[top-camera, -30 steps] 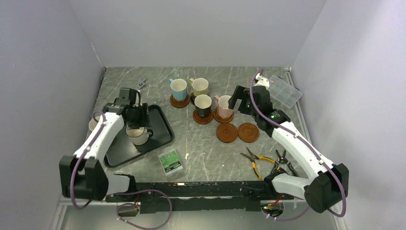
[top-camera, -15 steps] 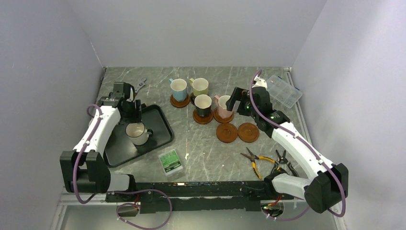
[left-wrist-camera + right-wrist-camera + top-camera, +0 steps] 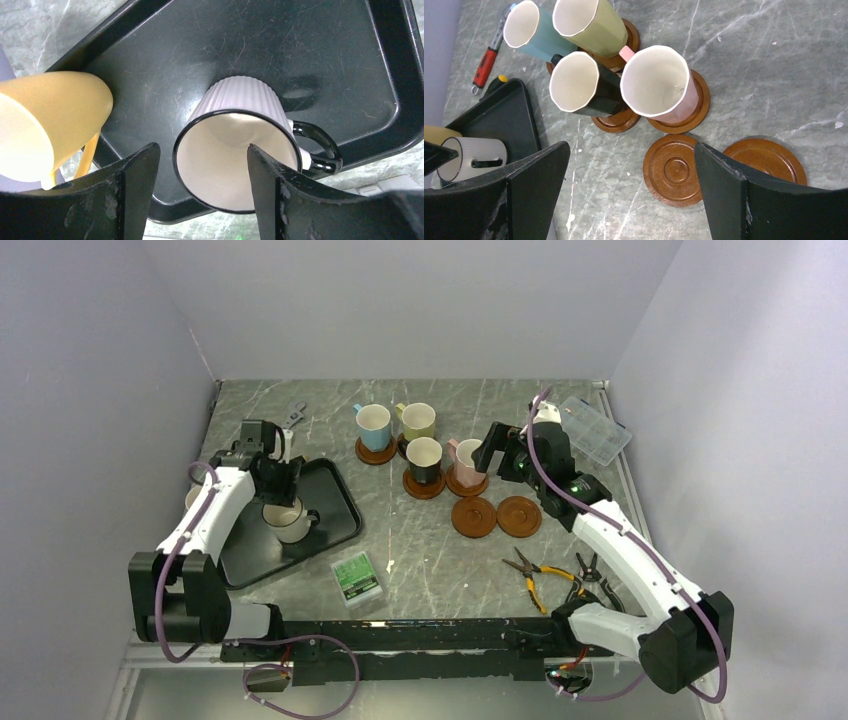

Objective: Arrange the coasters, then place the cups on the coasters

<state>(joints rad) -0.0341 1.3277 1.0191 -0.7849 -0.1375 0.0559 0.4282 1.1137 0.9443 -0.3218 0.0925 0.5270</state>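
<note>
As left claw (image 3: 202,152) hangs parted over white cup (image 3: 240,97), right claw (image 3: 631,150) gapes.

The left gripper (image 3: 280,480) points down, fingers parted; the right gripper (image 3: 631,150) has fingers spread wide.

Obstacle nr white mug (image 3: 232,150): yellow mug (image 3: 55,120)

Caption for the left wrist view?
Open left gripper poised over the white mug on the black tray, yellow mug beside it.
</note>
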